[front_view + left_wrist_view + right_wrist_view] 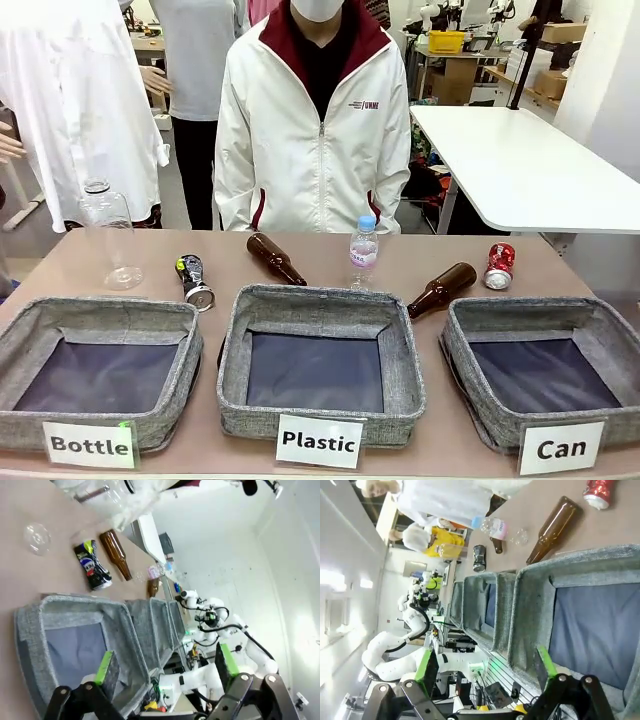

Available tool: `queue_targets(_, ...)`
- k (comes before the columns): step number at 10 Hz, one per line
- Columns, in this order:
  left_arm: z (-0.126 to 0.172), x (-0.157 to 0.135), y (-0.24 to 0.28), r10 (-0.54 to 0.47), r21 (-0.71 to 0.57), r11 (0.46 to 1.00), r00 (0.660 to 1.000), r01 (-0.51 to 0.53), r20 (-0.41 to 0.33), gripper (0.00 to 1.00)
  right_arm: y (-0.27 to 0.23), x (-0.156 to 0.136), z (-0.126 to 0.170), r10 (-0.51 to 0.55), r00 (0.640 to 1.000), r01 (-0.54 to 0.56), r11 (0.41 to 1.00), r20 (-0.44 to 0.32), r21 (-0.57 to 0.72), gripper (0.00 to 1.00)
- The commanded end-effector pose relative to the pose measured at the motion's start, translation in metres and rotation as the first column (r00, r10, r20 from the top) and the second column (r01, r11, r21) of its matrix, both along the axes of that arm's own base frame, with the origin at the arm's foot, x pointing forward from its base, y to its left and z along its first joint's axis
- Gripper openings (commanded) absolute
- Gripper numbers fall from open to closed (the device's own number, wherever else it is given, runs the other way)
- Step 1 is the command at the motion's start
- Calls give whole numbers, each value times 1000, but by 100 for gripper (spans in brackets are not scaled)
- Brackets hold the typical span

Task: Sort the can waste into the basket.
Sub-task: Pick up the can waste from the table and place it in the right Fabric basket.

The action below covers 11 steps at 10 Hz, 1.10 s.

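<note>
Front view: Can basket [520, 310] sits closest, at 4 o'clock, empty, so nothing's sorted yet. Red can [499, 266] lies just past its far rim, dark can [194, 281] way off at 10.

Left wrist view: left gripper [166, 660] spread wide, holding nothing, dark can [91, 565] at 11, brown bottle beside it.

Right wrist view: right gripper [486, 661] same, brown bottle [552, 527] lies between rim and red can [598, 492].

Front: across table [150, 262] toward person [315, 140]. Wrists: rolled sideways, high up, viewing Bottle basket [30, 630], Can basket [535, 610], sharing Plastic basket [505, 597].
</note>
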<state>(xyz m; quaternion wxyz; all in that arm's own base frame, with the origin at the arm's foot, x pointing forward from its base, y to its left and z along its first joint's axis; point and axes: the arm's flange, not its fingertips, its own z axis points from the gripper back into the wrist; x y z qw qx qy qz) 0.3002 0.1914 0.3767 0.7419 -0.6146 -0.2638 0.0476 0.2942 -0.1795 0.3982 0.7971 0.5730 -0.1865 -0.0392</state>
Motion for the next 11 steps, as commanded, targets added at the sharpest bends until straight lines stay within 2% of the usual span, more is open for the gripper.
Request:
queue_targets(1, 14, -13, 3, -39, 26, 999, 998, 38, 48, 100, -2, -9, 15, 17, 999, -17, 1000, 38, -1, 100)
queue_targets(3, 14, -13, 3, -39, 26, 999, 998, 38, 48, 100, -2, -9, 15, 17, 999, -17, 1000, 38, -1, 100)
queue_targets(4, 11, -10, 1, -33, 10, 999, 999, 33, 16, 100, -2, -9, 15, 17, 999, -17, 1000, 38, -1, 100)
queue_targets(5, 24, -10, -6, -34, 84, 996, 996, 28, 79, 100, -2, -9, 15, 17, 999, -17, 1000, 38, -1, 100)
queue_targets(7, 67, -9, -45, -119, 272, 957, 991, 97, 66, 100, -2, -9, 15, 17, 999, -17, 1000, 38, -1, 100)
queue_targets(8, 100, 1, -79, -193, 421, 894, 980, 153, 54, 100, -2, -9, 15, 17, 999, -17, 1000, 38, -1, 100)
queue_targets(9, 125, 15, -133, -313, 560, 784, 950, 266, -13, 100, -2, -9, 15, 17, 999, -17, 1000, 38, -1, 100)
queue_targets(10, 133, 29, -180, -396, 637, 678, 912, 367, -105, 100, -2, -9, 15, 17, 999, -17, 1000, 38, -1, 100)
queue_targets(11, 133, 47, -224, -350, 710, 604, 921, 361, -171, 100, -2, -9, 15, 17, 999, -17, 1000, 38, -1, 100)
